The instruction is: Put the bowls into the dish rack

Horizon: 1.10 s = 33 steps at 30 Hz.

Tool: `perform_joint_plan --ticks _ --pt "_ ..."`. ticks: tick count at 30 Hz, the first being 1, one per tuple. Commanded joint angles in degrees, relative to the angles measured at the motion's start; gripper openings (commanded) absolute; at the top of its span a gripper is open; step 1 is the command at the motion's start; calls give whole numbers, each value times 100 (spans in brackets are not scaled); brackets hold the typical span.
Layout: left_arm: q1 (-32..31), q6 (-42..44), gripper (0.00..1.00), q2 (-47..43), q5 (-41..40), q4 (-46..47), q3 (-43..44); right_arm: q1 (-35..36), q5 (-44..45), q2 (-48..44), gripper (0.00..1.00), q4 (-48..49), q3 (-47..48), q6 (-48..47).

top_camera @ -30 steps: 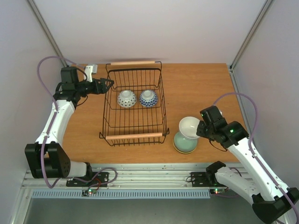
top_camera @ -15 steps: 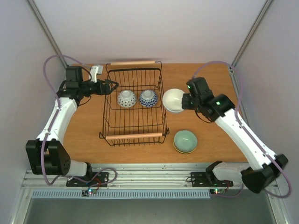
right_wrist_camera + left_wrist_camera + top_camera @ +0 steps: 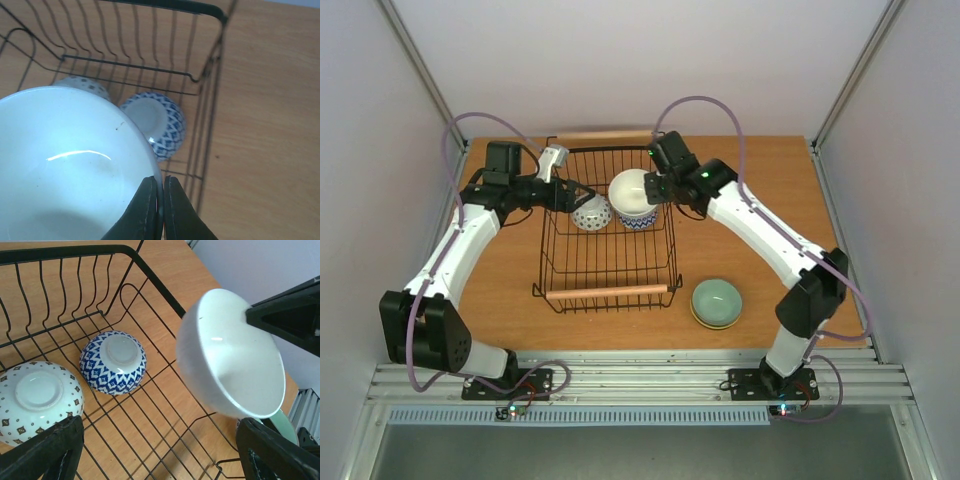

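your right gripper (image 3: 161,192) is clenched on the rim of a white bowl (image 3: 632,190), tilted above the dish rack (image 3: 608,292) near a blue-patterned bowl (image 3: 113,362). your left gripper (image 3: 570,195) hangs released at the rack's left wall. bring the white bowl over to the left gripper.

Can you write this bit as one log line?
right gripper: shut on white bowl, above dish rack | left gripper: open, empty | racked: dotted bowl, blue-patterned bowl | table: green bowl
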Motion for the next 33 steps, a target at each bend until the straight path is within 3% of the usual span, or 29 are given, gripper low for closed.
perform_joint_plan --ticks 1,9,12,13,18,19,23,26,33 --pt "-23 248 84 88 0 -81 201 341 13 431 1 158 865 -214" --pt "-23 258 82 96 0 -86 196 793 145 1082 1 -43 1798 -349" --pt "-24 262 76 109 13 -84 197 874 193 1188 1 -86 2011 -392" --pt "-31 266 69 112 29 -88 197 900 215 1216 1 -118 2089 -404" --pt "-31 298 5 129 16 -119 222 987 280 1312 1 -189 2337 -485" --pt "-31 294 1 124 -5 -120 222 995 284 1331 1 -199 2363 -486" --pt "-31 334 0 110 -46 -179 251 1005 281 1332 4 -212 2368 -480" --pt "-31 374 0 106 -89 -219 255 997 358 1198 20 -131 2185 -457" --pt "-31 435 1 129 -12 -255 287 950 -334 416 73 671 1075 -435"
